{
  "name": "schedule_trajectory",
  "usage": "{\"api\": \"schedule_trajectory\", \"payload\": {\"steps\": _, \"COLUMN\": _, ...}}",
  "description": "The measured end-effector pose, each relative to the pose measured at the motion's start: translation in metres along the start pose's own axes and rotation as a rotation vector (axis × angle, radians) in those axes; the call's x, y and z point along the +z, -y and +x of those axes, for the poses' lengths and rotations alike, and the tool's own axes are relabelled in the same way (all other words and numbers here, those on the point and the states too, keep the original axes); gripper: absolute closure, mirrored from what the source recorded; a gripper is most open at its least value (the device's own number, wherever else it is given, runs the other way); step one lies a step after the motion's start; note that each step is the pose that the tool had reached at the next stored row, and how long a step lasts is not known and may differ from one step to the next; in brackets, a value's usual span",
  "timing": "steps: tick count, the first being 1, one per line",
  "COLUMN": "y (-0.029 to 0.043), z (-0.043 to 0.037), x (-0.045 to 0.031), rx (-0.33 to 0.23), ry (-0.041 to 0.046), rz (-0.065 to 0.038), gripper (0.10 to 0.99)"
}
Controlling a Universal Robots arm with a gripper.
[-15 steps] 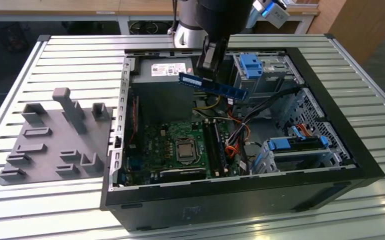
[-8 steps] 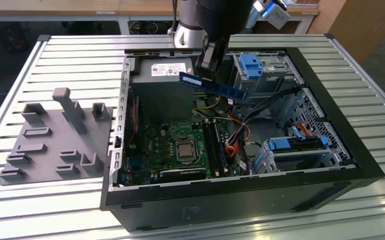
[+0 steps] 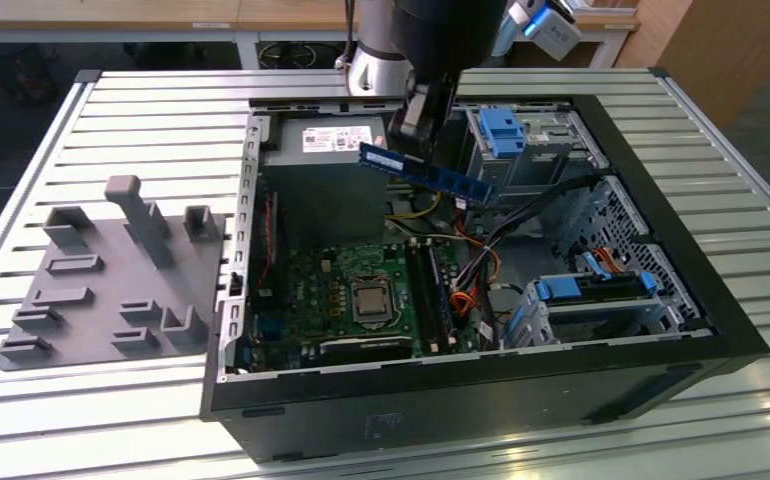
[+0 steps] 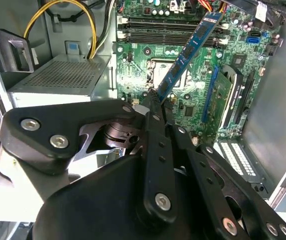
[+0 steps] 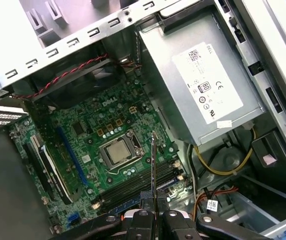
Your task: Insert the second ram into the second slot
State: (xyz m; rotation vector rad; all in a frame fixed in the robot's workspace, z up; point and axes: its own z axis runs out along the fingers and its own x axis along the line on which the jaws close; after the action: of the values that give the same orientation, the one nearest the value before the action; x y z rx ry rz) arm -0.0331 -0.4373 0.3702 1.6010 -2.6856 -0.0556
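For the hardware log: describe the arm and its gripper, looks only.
The gripper is matt black: flat linked bars joined by silver screws, narrowing to two slim fingers. The arm, in the exterior view, is a thick black cylinder with a rounded silver-grey segment beside it.

I'm seeing the gripper [image 4: 155, 97] showing matt black links, plastic by the look of them, with bright metal screw heads [image 4: 163, 201] glinting. The second ram [image 4: 190, 50] it's pinching is reading as smooth blue board with a slight sheen. The power supply [image 5: 168, 100] is showing dull grey sheet metal, wearing a white paper label [image 5: 208, 85]. The table [image 3: 158, 110] is gleaming as ribbed bare metal, and the grey fixture [image 3: 105, 290] is sitting matt and plastic-looking.
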Motion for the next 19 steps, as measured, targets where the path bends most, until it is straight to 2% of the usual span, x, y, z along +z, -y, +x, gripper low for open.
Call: {"api": "schedule_trajectory", "payload": {"steps": 19, "y": 0.0000, "z": 0.0000, "x": 0.0000, "rx": 0.088, "ry": 0.0030, "rz": 0.001, "gripper": 0.949}}
